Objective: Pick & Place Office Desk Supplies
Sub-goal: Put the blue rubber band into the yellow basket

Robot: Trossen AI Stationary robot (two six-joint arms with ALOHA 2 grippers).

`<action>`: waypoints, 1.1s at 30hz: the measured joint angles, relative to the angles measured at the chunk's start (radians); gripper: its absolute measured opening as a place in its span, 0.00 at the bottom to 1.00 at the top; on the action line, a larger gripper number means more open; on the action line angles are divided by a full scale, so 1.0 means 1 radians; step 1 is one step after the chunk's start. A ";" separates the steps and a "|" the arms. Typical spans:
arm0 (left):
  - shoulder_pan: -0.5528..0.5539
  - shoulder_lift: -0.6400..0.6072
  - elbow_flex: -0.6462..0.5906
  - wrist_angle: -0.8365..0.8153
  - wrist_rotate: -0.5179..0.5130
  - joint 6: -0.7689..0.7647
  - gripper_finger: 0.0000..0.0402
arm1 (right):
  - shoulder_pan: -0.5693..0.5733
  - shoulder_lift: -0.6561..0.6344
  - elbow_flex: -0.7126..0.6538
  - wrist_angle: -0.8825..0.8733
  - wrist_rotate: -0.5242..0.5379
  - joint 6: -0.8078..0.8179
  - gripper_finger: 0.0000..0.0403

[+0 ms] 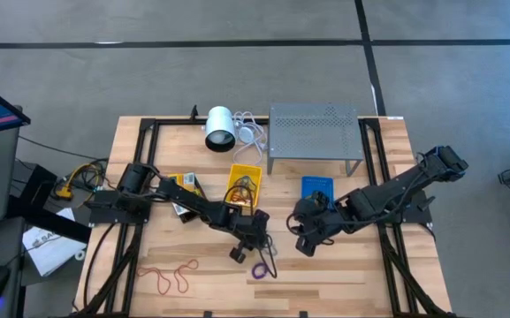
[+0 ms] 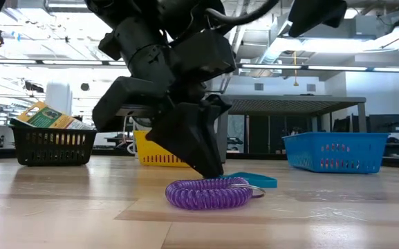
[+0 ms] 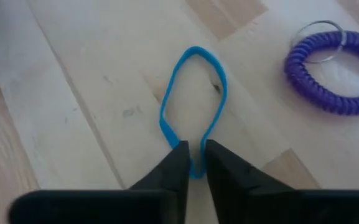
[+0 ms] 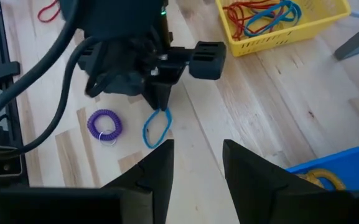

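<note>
A blue rubber band [image 3: 193,106] is pinched at one end between the nearly closed fingertips of the left gripper [image 3: 193,163], which is pointed down at the wooden table [image 1: 343,283], the arm stretched low from the left side. A purple coil loop [image 2: 209,194] lies just beside it. The right gripper [image 4: 195,165] is held above the table with its fingers spread, empty. Farther back stand the yellow bin [image 4: 279,25], holding red and blue bands, the blue bin [image 2: 334,152] and the black bin [image 2: 52,145].
</note>
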 joint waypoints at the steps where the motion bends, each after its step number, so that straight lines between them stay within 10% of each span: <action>1: 0.001 0.000 0.000 0.002 0.000 -0.011 0.07 | 0.000 0.000 0.000 0.000 0.000 -0.010 0.33; 33: -0.003 -0.151 -0.007 -0.104 -0.011 -0.238 0.00 | -0.001 0.001 0.000 -0.002 0.003 -0.045 0.33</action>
